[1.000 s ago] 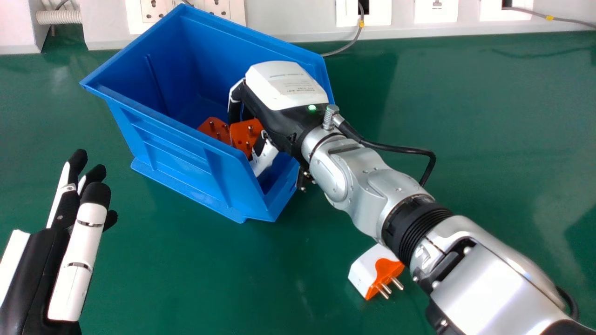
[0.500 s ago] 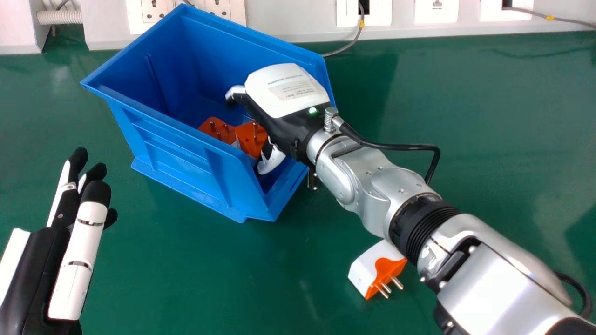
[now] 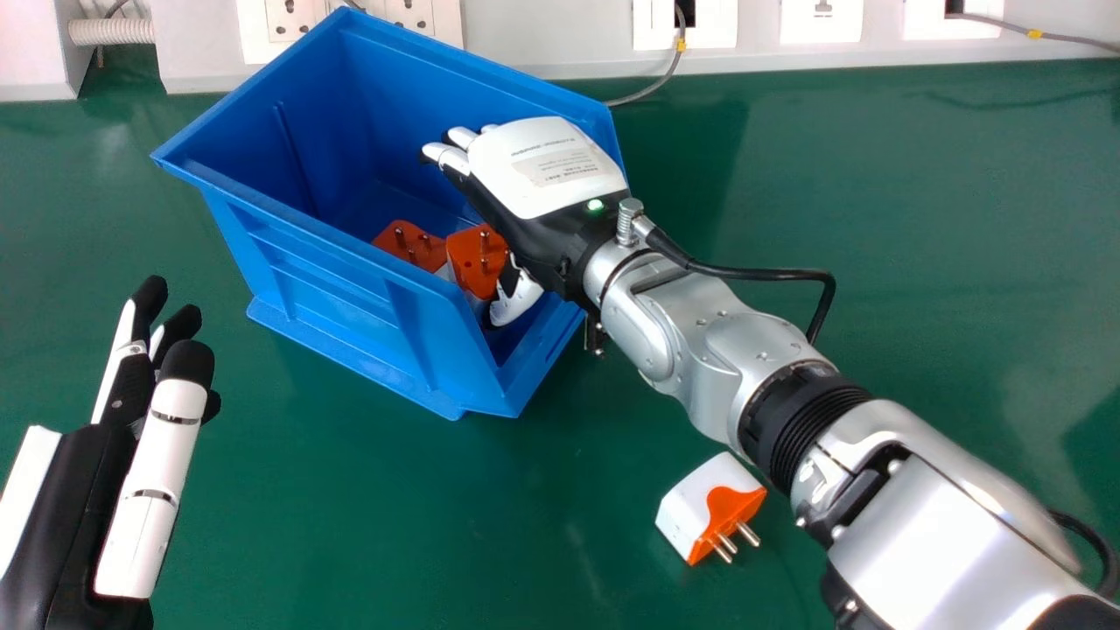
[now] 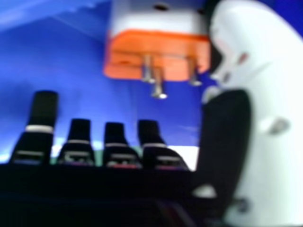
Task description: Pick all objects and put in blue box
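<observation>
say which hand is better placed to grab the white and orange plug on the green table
Probably the right: the right hand, at the blue plastic box, looks nearer the plug, which lies beside its silver forearm; the left hand is farther left.

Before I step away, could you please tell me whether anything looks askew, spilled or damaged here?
The blue box stands askew to the white panel behind it. Nothing looks spilled or damaged; the white-and-orange plug on the green table seemingly just awaits packing.
</observation>
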